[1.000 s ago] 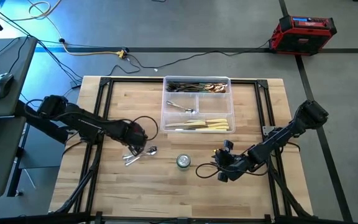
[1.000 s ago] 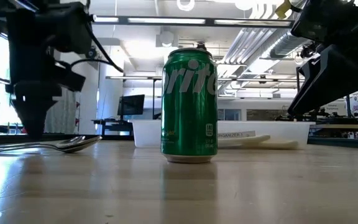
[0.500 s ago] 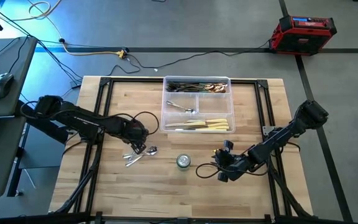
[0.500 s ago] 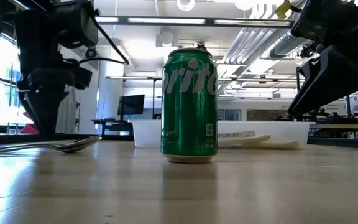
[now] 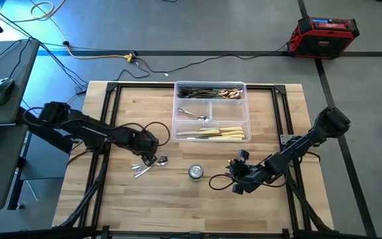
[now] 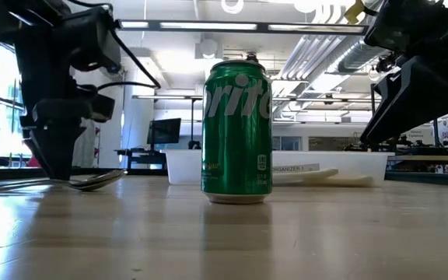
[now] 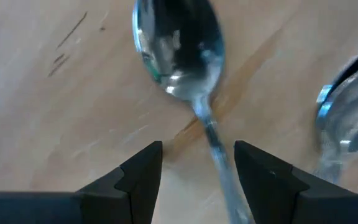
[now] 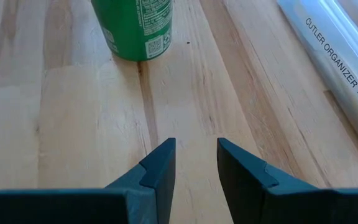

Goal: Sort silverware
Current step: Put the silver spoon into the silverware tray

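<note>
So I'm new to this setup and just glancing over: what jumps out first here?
The green can stands upright mid-table, in front of the clear divided tray holding sorted silverware. To the can's left, the left end effector is down over the loose spoons, open fingers straddling one spoon's handle. The right end effector waits empty on the can's other side.
</note>
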Available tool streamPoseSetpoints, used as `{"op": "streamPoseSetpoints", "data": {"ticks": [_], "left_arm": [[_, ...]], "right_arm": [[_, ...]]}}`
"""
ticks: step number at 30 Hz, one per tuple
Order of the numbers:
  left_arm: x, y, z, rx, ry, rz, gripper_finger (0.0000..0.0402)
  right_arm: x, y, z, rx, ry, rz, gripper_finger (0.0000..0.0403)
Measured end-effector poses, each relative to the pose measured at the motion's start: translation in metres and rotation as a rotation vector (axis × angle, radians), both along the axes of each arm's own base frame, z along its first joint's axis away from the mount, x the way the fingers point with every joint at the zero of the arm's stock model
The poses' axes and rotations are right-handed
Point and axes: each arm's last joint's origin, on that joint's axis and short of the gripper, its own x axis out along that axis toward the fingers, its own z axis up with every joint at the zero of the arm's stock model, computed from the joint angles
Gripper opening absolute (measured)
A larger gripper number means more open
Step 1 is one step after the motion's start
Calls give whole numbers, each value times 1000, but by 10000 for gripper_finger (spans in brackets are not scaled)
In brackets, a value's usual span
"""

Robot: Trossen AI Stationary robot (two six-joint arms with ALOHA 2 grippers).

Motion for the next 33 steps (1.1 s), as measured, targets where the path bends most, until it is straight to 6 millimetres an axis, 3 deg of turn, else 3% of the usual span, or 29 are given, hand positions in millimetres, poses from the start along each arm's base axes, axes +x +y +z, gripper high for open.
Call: {"op": "streamPoseSetpoints", "data": {"ticks": [3, 8, 10, 16, 21, 27, 30, 33], "left_arm": [[0, 2, -1, 19, 17, -82, 149], [2, 6, -1, 77, 29, -297, 37], [2, 9, 0, 88, 42, -337, 11], [15, 16, 29, 154, 96, -472, 3], [37, 24, 80, 315, 101, -721, 2], [77, 32, 138, 670, -74, -1131, 1], [98, 44, 148, 805, -132, -1256, 0], [117, 65, 144, 867, -105, -1320, 0]], "right_arm": [[0, 0, 0, 0, 0, 0, 103], [0, 0, 0, 0, 0, 0, 103], [0, 0, 0, 0, 0, 0, 103], [0, -1, 0, -18, -12, -14, 103], [0, -1, 0, -33, -19, -24, 103], [0, -1, 0, -48, -15, -8, 103], [0, -2, 1, -55, -21, -17, 103], [0, -2, 1, -58, -22, -19, 103]]}}
